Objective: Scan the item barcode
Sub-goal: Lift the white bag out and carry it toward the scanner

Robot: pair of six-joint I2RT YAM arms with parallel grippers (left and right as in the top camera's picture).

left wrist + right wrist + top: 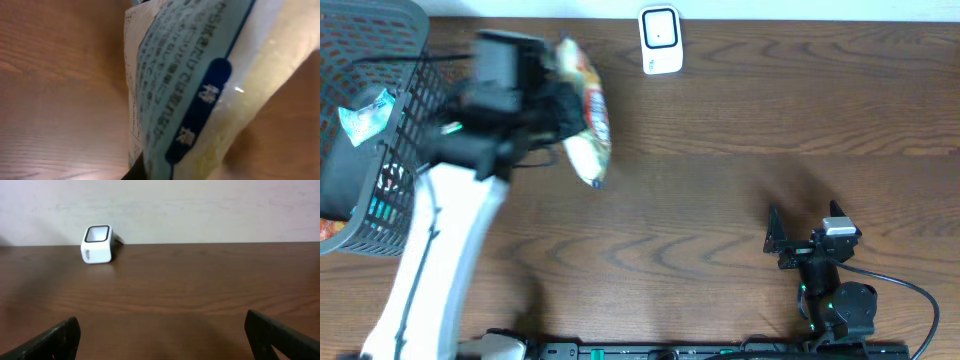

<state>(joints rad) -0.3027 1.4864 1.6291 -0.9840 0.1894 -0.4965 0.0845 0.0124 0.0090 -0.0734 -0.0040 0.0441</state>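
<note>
1. The right claw [804, 213] sits at the near right of the brown wooden desk [720, 180]. Its two dark fingers are spread wide with nothing between them, and it points toward the far edge.
2. Farther in on the left, the left claw [558, 115] is clenched on the snack packet [588, 120]. It grips the packet's left side.
3. The snack packet is over the left-centre part of the desk, with its long side running near to far. The overhead view shows an orange and red print at its far end and a pale near end. The left wrist view shows a teal panel of printed text and a clear strip with pale contents.
4. A dark mesh basket [410, 100] stands at the far left, just left of the left arm. It holds a light blue wrapper [365, 115] among other packs.
5. The white scanner [660, 40] stands farthest away, at the desk's far edge by the wall. It is right of the packet and apart from it.
</note>
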